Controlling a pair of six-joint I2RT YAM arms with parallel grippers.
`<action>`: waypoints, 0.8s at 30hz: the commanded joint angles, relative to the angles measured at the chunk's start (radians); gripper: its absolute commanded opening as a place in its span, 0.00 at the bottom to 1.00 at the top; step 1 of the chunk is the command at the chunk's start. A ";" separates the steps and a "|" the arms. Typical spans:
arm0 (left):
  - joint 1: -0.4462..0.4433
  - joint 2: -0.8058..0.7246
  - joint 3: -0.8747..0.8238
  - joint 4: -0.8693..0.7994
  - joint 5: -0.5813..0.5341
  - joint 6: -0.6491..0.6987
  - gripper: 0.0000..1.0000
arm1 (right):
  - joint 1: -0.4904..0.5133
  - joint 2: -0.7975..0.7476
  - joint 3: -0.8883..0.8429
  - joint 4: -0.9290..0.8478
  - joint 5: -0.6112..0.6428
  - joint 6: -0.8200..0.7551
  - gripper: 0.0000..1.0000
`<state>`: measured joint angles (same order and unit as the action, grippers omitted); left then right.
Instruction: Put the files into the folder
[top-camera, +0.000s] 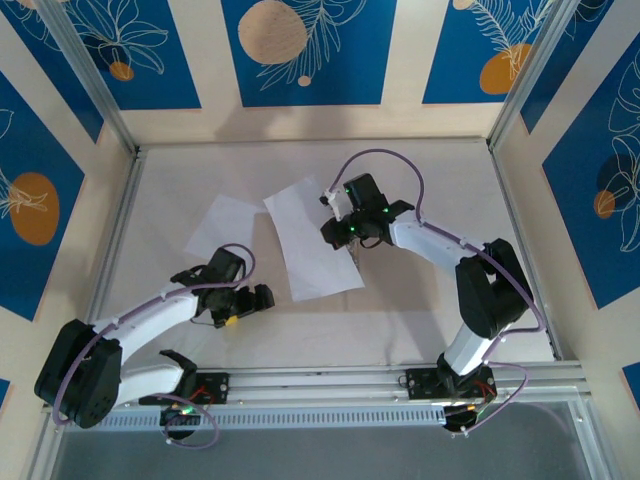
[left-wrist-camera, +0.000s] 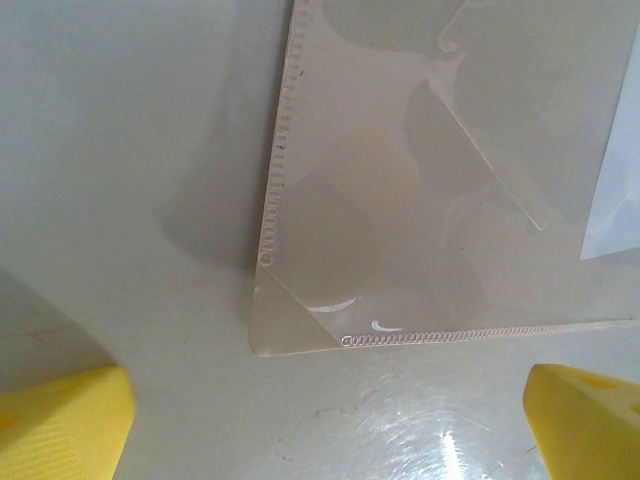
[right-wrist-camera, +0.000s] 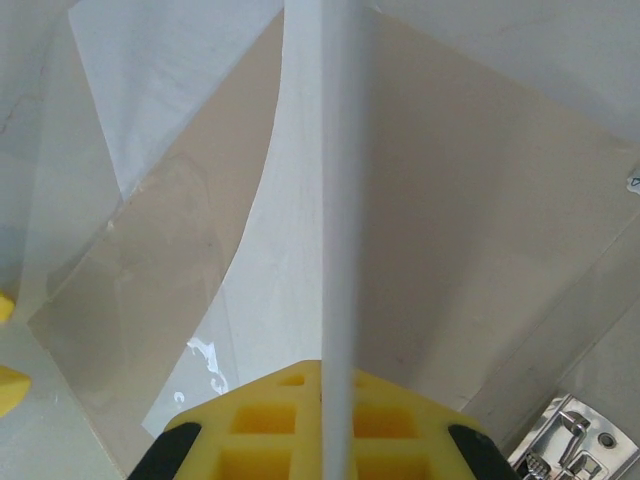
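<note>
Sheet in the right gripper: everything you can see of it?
The sheet is plain white thin paper, rectangular, unmarked. From above it sits askew near the table's middle. The right gripper is shut on its right edge, yellow fingers pinching it; in the wrist view it runs edge-on away from them and bows to the left. A second white sheet lies just left of it; whether they overlap I cannot tell.

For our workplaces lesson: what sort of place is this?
Likely a robotics lab test cell: two arms bolted to a metal rail, a table boxed in by patterned panels, a paper sheet gripped.
</note>
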<state>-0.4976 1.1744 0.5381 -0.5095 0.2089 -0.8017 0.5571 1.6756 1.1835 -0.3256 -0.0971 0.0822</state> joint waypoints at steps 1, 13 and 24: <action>0.013 -0.016 -0.012 -0.016 0.006 0.009 1.00 | 0.005 0.021 0.009 0.025 -0.035 0.044 0.00; 0.013 -0.034 -0.015 -0.032 0.000 0.010 1.00 | 0.008 0.068 0.009 0.076 -0.063 0.096 0.00; 0.013 -0.041 -0.010 -0.048 0.004 0.017 1.00 | -0.003 0.071 -0.053 0.157 -0.119 0.164 0.00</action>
<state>-0.4976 1.1526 0.5350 -0.5175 0.2085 -0.8013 0.5571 1.7401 1.1580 -0.2039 -0.1696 0.2123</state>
